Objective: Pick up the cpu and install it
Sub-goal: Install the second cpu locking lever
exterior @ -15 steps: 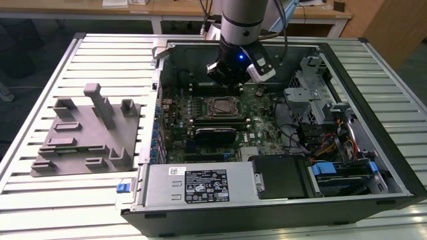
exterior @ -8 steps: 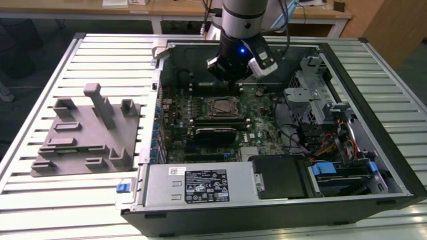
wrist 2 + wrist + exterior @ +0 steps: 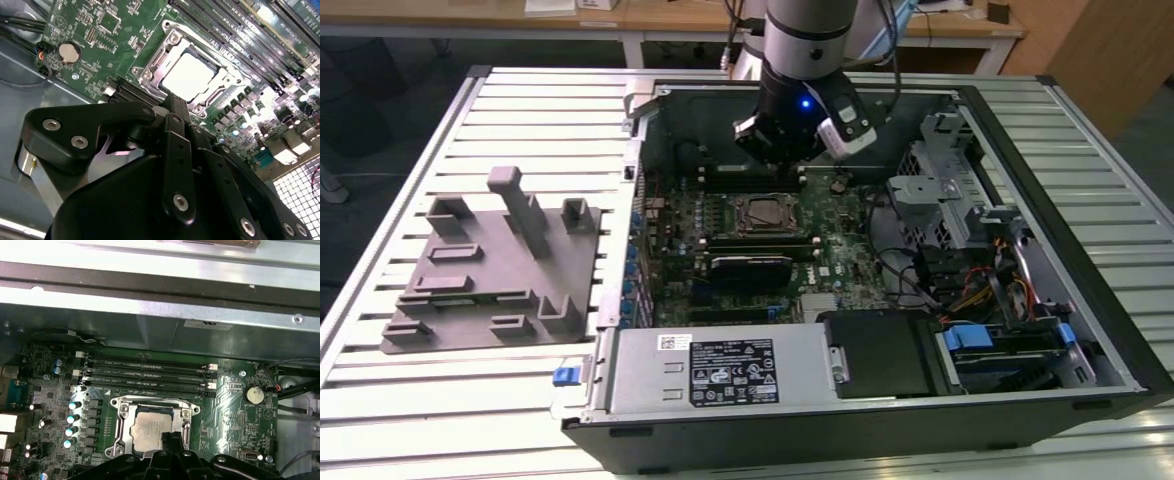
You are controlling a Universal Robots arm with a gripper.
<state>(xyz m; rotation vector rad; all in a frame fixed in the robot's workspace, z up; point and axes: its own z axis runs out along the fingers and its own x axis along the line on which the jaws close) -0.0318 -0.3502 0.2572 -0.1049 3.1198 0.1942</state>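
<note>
Cpu (image 3: 765, 213) sits in its socket (image 3: 765, 198) in the exterior view, just below me (image 3: 798, 160), so I judge it placed. In the second wrist view my fingers (image 3: 176, 112) look pressed together, pinching nothing, beside the cpu (image 3: 191, 76). In the first wrist view it (image 3: 148, 432) lies flat just ahead.

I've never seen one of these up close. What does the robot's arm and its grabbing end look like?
In the exterior view the arm is a fat silver-grey tube ending in a black wrist with a small blue light and a white clip-on block, with dark cables trailing behind. In the second wrist view the gripper is matte black: rounded, bolted link plates with silver screw heads, narrowing towards the jaws.
</note>
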